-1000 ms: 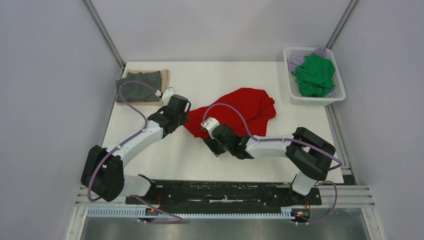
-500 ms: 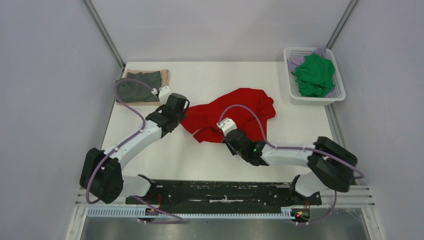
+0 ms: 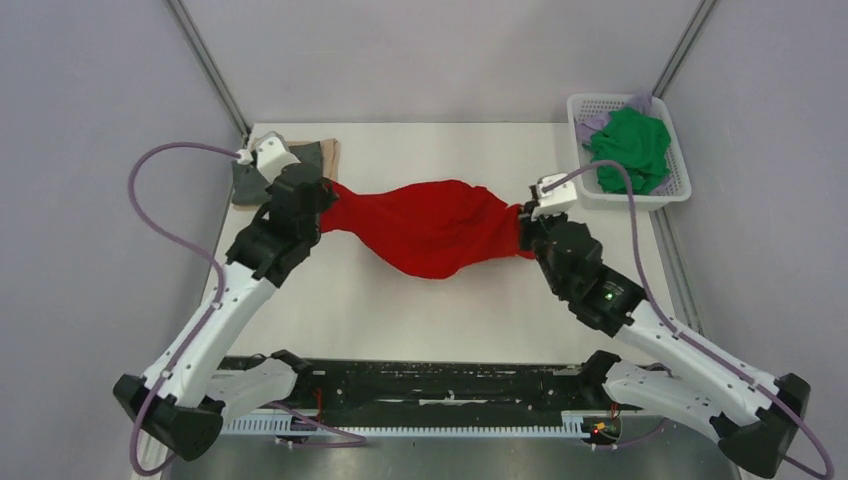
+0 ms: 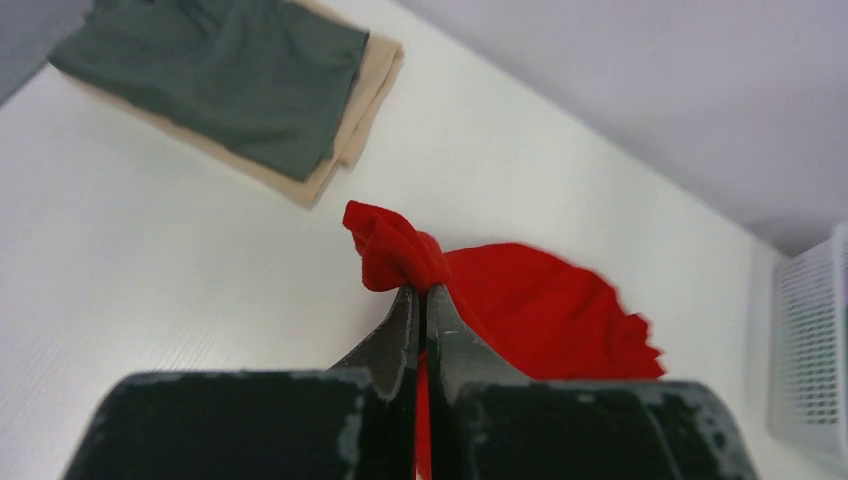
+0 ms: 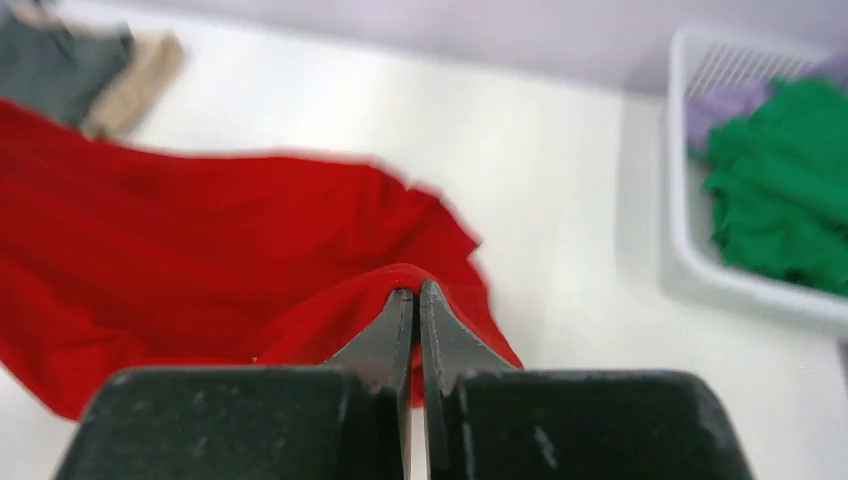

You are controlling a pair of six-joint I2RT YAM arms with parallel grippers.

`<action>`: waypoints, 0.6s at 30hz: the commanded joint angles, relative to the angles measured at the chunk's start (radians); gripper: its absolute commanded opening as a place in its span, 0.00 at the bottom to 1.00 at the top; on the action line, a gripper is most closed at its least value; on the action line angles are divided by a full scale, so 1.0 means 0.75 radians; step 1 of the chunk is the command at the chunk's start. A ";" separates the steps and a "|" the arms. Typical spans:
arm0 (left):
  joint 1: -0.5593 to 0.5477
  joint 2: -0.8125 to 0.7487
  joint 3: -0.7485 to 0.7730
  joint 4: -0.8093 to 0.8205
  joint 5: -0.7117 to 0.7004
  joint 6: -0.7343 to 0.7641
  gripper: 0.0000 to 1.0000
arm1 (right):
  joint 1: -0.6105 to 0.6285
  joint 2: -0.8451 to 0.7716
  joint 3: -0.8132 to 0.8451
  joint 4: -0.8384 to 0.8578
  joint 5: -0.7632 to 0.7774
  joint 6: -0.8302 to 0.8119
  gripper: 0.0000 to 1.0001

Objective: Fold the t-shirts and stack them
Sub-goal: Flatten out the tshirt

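Note:
The red t-shirt [image 3: 425, 228] hangs stretched in the air between my two grippers over the middle of the table. My left gripper [image 3: 322, 202] is shut on its left end, where a red bunch [image 4: 392, 250] pokes out past the closed tips [image 4: 420, 292]. My right gripper [image 3: 525, 222] is shut on the right end, a red hem [image 5: 405, 275] pinched between the tips [image 5: 415, 290]. A folded dark grey t-shirt [image 4: 220, 75] lies on a tan t-shirt [image 4: 365, 95] at the back left. A green t-shirt [image 3: 628, 150] and a lilac t-shirt [image 3: 592, 125] lie in the basket.
The white lattice basket [image 3: 585, 190] stands at the table's back right corner, close to my right wrist. Grey walls and metal posts close in the table on three sides. The black rail with the arm bases runs along the near edge.
Both arms have lifted and swung apart, pulling the crumpled red t-shirt out into a wide band. The right gripper closed on the shirt's edge about a second ago.

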 commanded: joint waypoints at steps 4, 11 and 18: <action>0.007 -0.279 0.345 -0.075 -0.152 0.208 0.02 | -0.003 -0.153 0.475 -0.067 0.019 -0.248 0.00; 0.008 -0.445 0.641 -0.136 -0.114 0.312 0.02 | -0.003 -0.180 0.814 -0.199 -0.130 -0.308 0.00; 0.008 -0.407 0.857 -0.138 0.006 0.374 0.02 | -0.002 -0.100 1.048 -0.331 -0.129 -0.327 0.00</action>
